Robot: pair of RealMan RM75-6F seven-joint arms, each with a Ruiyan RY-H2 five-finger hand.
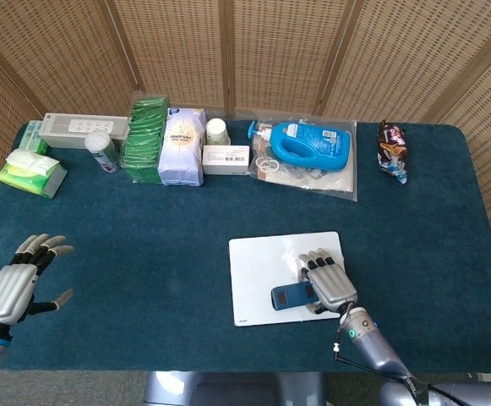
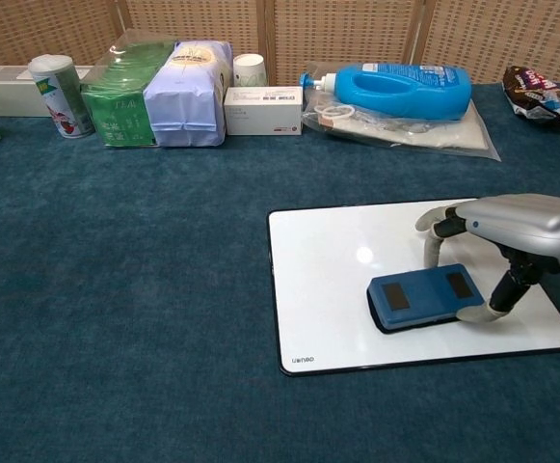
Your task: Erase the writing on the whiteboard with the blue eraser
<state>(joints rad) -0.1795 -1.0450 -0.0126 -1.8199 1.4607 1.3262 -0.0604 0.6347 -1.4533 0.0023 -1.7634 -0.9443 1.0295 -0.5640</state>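
The whiteboard [image 1: 262,262] [image 2: 337,260] lies flat on the blue cloth, right of centre near the front edge; its surface looks blank white in both views. The blue eraser [image 1: 291,296] [image 2: 424,296] rests flat on the board's lower middle. My right hand [image 1: 328,282] [image 2: 511,231] grips the eraser's right end, fingers over the far side and thumb at the near side. At the front left corner my left hand [image 1: 17,283] hovers with fingers spread and nothing in it; the chest view does not show it.
Along the back stand a white box [image 1: 76,128], a can [image 1: 101,150], green and lilac packets [image 1: 182,145], a paper cup [image 1: 217,129], a small carton [image 1: 226,158], a blue detergent bottle [image 1: 311,142] on a plastic bag, and a snack bag [image 1: 392,150]. Tissues [image 1: 30,171] lie at left.
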